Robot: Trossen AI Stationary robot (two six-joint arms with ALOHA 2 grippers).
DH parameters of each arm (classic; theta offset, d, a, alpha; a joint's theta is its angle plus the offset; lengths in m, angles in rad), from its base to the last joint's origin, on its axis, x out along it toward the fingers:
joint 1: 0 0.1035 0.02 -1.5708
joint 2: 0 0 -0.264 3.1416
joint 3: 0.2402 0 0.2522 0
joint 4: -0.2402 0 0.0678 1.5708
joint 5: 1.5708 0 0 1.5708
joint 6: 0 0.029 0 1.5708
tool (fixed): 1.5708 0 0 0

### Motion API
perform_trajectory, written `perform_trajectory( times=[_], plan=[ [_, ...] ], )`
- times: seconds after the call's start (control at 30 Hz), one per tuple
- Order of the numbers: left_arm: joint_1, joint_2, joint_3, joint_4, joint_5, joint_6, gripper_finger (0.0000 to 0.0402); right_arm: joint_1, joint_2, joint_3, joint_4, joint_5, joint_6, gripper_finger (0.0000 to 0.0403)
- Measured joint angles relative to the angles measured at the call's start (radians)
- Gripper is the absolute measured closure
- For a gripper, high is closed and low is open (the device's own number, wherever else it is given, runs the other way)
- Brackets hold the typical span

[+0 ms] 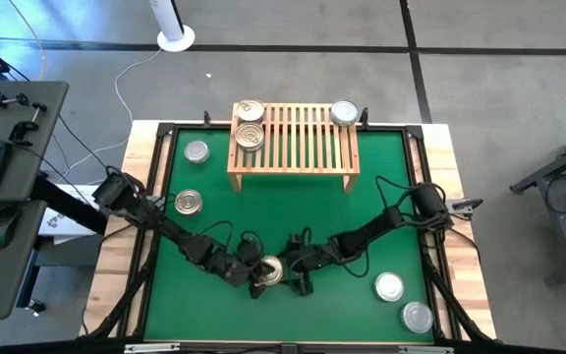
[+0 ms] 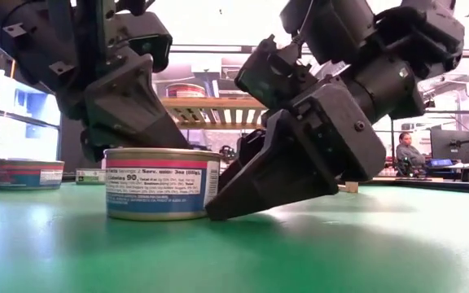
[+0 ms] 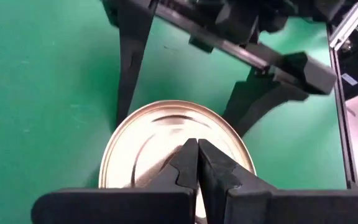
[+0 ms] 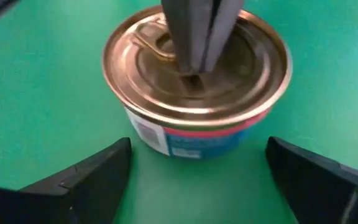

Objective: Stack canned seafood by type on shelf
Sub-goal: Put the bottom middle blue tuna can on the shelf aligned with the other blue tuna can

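Green mat [image 1: 293, 211]: gold-topped tin [image 1: 271, 270] stood near front edge. Left gripper [image 3: 197, 163] clenched, tips pressed on lid. Right gripper [image 4: 197, 180] spread wide, flanking tin.

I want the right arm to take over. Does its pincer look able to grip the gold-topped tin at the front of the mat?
Probably yes: the right pincer is open, straddling the tin; only the shut left pincer presses its top.
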Motion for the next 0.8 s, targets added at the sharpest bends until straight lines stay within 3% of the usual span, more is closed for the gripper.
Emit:
perform_trajectory(
  times=[0.23, 0.8],
  plan=[
    [-0.001, -0.001, 0.001, -0.018, 0.0, 0.005, 0.0401, 0.032, -0.044, -0.003, -0.053, 0.103, -0.011, 0.0034],
    [-0.001, -0.003, 0.001, -0.041, -0.027, 0.027, 0.0401, -0.023, 0.143, -0.003, 0.463, -0.011, -0.02, 0.0034]
  ],
)
